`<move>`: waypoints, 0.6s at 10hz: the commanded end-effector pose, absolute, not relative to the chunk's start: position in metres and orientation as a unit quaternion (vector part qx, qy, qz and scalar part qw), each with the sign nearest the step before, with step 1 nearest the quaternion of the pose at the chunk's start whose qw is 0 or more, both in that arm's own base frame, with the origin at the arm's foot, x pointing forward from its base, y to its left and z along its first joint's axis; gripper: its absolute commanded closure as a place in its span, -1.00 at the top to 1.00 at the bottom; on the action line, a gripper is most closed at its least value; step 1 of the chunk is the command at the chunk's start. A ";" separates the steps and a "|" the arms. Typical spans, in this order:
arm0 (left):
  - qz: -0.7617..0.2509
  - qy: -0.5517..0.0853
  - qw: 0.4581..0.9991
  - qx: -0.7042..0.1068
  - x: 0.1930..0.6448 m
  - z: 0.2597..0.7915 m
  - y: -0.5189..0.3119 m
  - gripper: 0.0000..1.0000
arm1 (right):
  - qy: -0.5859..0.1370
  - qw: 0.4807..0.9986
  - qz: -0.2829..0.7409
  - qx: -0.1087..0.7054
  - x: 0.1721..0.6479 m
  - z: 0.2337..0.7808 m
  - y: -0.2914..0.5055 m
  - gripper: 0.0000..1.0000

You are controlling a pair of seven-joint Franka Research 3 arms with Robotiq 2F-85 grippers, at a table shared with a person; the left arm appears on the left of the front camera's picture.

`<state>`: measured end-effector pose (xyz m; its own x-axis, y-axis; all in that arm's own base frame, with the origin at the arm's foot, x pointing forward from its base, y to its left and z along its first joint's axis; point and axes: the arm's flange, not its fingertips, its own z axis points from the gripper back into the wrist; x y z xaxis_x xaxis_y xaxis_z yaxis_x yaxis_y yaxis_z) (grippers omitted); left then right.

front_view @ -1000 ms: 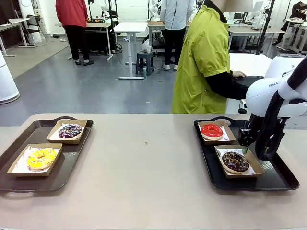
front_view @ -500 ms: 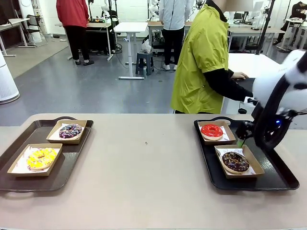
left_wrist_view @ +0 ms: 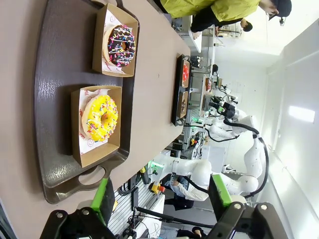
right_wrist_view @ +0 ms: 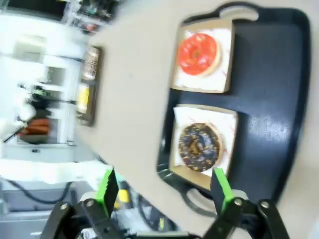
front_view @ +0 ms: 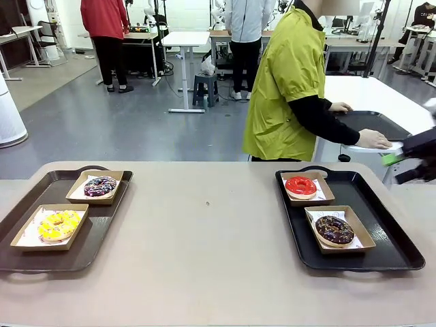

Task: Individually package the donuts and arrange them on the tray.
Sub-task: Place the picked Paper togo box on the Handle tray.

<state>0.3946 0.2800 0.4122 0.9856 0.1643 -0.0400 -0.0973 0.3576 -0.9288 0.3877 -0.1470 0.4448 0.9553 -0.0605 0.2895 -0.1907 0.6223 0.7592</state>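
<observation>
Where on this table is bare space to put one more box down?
The widest free patch is the beige tabletop between the left black tray and the right black tray. The right tray's bare outer strip is narrower. Each tray's box-lined side is crowded.

light: bright, even overhead room light | shadows: soft, faint beside the dark rectangular plastic tray [front_view: 392, 242] | glare: pale sheen on that tray's bare floor | blur: right wrist view smeared throughout | distortion: left wrist view stretched at edges, far background overexposed
</observation>
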 end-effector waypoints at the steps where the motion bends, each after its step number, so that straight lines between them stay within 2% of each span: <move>1: 0.078 -0.030 0.822 -0.564 0.392 0.416 0.281 0.98 | -0.131 0.841 0.000 0.525 0.397 0.416 -0.201 0.92; 4: 0.078 -0.030 0.822 -0.564 0.392 0.416 0.281 0.98 | -0.110 0.804 -0.049 0.582 0.387 0.369 -0.265 0.92; 6: 0.078 -0.030 0.822 -0.564 0.392 0.416 0.281 0.98 | -0.118 0.797 -0.044 0.591 0.387 0.354 -0.275 0.92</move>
